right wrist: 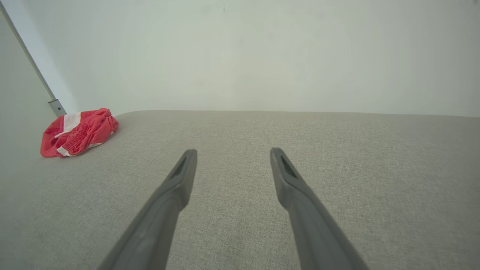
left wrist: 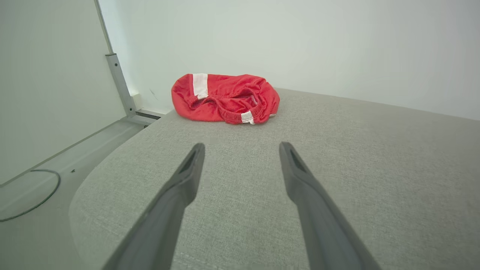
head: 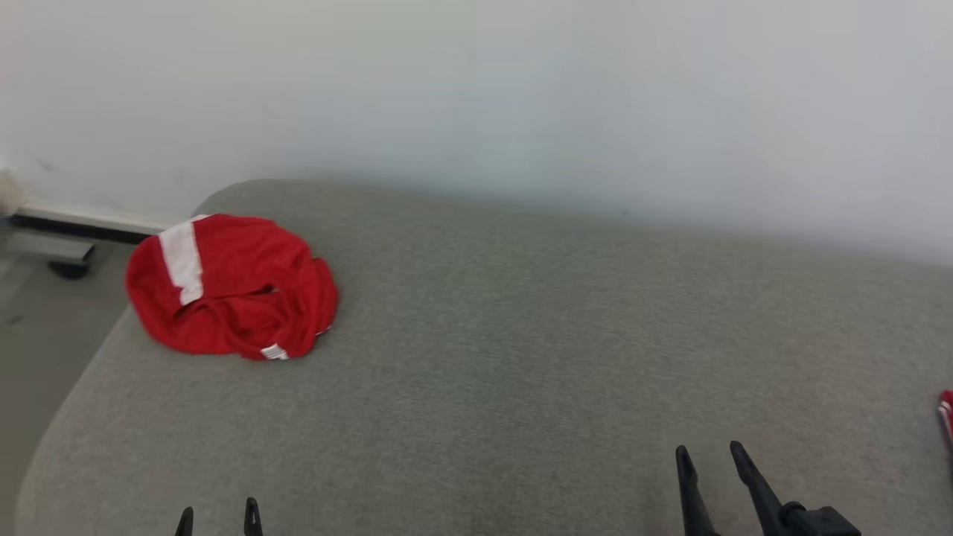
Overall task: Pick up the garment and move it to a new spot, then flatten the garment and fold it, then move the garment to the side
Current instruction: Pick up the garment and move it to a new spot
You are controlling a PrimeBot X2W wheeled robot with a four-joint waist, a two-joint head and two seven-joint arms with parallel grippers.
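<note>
The garment (head: 231, 286) is a red piece of clothing with white stripes, lying crumpled in a heap at the far left corner of the grey cushioned surface (head: 521, 335). It also appears straight ahead in the left wrist view (left wrist: 225, 98) and far to the left in the right wrist view (right wrist: 78, 132). My left gripper (head: 218, 515) is at the bottom left, open and empty, well short of the garment (left wrist: 242, 148). My right gripper (head: 707, 450) stands open and empty at the lower right, far from the garment (right wrist: 232, 153).
A white wall (head: 521, 97) runs behind the surface. Past the rounded left edge lies the floor (head: 37, 335), with a metal post (left wrist: 120, 84) and a cable (left wrist: 33, 202) on it. A small red and white thing (head: 945, 417) peeks in at the right edge.
</note>
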